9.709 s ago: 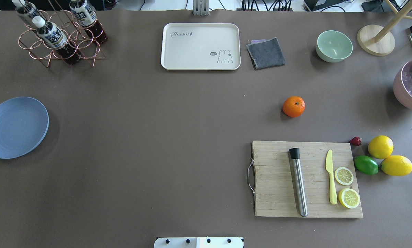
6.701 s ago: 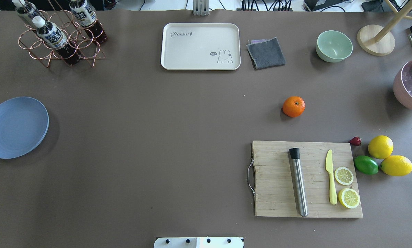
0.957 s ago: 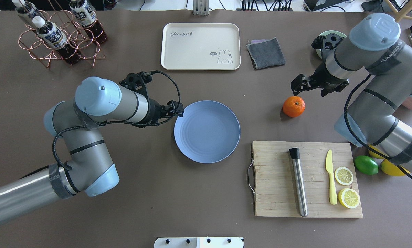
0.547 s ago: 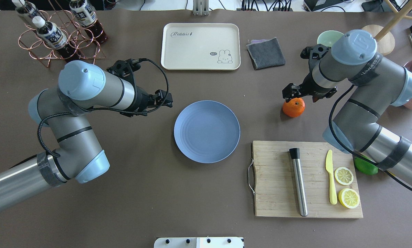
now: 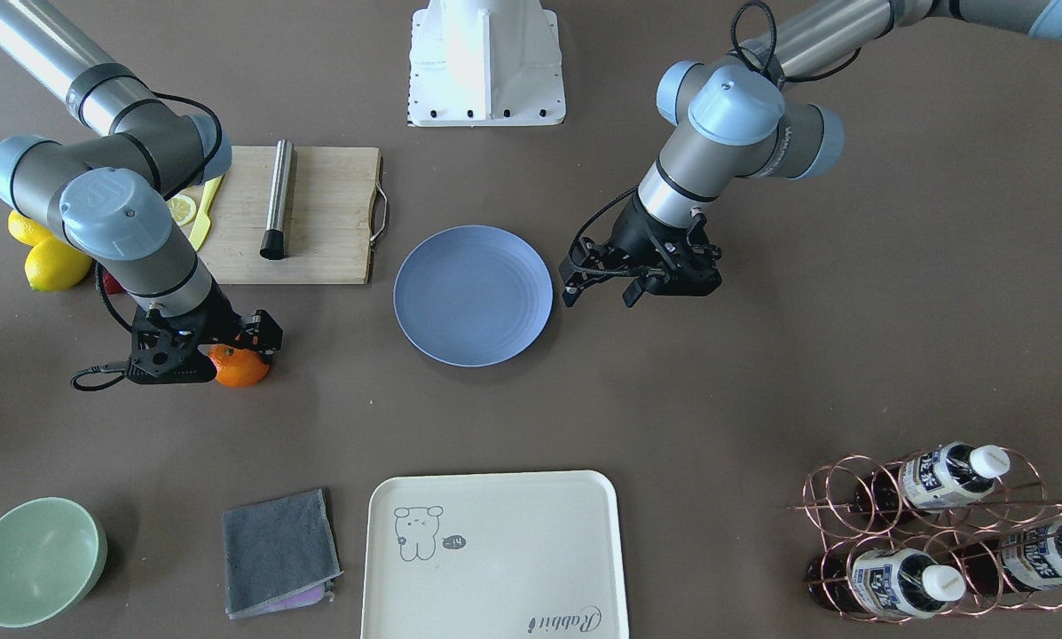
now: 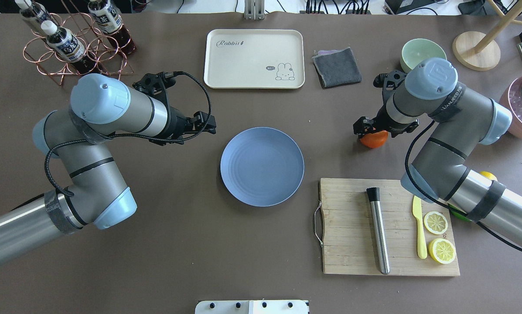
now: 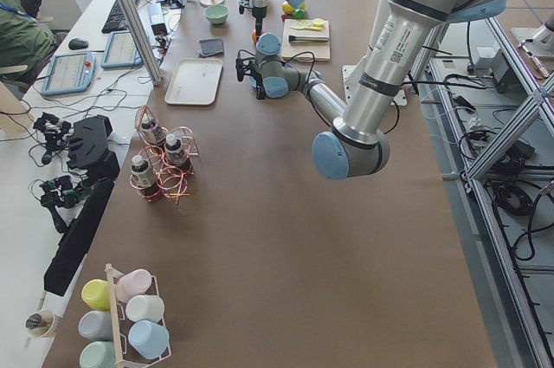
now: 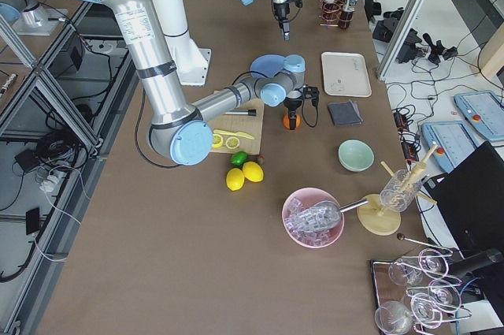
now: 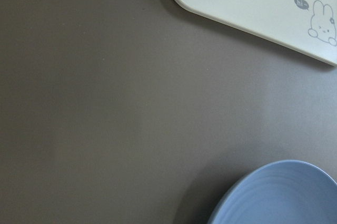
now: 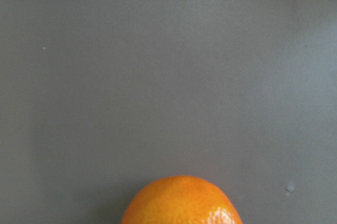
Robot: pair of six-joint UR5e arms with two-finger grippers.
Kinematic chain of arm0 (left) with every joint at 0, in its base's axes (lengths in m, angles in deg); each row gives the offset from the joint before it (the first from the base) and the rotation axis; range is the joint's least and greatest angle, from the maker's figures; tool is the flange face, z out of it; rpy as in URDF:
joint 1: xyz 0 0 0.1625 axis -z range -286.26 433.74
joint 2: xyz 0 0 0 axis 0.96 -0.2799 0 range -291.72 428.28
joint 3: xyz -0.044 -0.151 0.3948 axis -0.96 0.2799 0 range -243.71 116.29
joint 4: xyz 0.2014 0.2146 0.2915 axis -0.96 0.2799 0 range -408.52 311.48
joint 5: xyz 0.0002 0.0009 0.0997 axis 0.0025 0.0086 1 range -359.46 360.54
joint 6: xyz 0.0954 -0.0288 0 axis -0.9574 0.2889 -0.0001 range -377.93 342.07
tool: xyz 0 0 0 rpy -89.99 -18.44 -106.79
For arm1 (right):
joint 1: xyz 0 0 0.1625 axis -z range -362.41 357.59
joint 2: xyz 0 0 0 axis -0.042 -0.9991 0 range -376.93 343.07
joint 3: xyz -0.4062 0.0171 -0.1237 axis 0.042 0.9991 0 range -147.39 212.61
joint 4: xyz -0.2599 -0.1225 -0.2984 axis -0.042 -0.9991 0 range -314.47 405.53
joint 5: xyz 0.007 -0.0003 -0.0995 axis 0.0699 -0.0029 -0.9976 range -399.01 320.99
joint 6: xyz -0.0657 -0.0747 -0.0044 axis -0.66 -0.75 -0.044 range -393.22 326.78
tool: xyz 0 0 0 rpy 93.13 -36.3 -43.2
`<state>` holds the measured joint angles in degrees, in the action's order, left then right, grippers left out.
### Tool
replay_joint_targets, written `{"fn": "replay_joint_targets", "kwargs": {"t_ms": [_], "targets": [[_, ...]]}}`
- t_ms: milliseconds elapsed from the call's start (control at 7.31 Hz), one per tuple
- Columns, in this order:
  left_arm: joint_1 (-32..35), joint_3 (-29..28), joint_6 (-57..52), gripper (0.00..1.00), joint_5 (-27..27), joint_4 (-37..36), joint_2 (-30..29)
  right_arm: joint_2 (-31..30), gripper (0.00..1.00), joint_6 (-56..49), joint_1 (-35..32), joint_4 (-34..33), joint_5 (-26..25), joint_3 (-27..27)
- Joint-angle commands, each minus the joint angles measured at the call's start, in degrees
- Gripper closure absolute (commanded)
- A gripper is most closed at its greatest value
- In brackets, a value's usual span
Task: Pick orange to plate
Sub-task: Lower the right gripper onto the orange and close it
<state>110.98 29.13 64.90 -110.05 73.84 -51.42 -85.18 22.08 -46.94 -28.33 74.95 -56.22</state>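
One orange [image 6: 373, 140] — one plate [image 6: 262, 166].

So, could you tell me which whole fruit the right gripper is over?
The orange, directly beneath the right gripper; the yellow lemons lie farther off, beside the cutting board.

The orange [image 5: 239, 371] is bright orange against the dark brown desk [image 6: 178, 244]. The plate [image 6: 262, 166] is matte periwinkle blue with faint concentric rings. The tray [image 6: 254, 58] is cream, printed with a grey outline rabbit and the word "Rabbit". The bowl [image 5: 34, 561] is pale green, the cloth [image 6: 337, 66] dark grey with a purple edge, the lemons [image 5: 54, 264] yellow, and the cutting board [image 6: 352, 226] pale wood grain.
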Motion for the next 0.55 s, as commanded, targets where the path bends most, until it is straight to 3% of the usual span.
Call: {"fn": "replay_joint_targets", "kwargs": {"t_ms": [0, 410], "targets": [[0.47, 0.06, -0.82, 0.02, -0.07, -0.11, 0.00, 0.31, 0.99, 1.55, 0.59, 0.11, -0.41, -0.28], [4.40, -0.11, -4.93, 0.02, -4.69, -0.20, 0.08, 3.29, 1.00, 3.67, -0.46, -1.02, 0.73, -3.97]]}}
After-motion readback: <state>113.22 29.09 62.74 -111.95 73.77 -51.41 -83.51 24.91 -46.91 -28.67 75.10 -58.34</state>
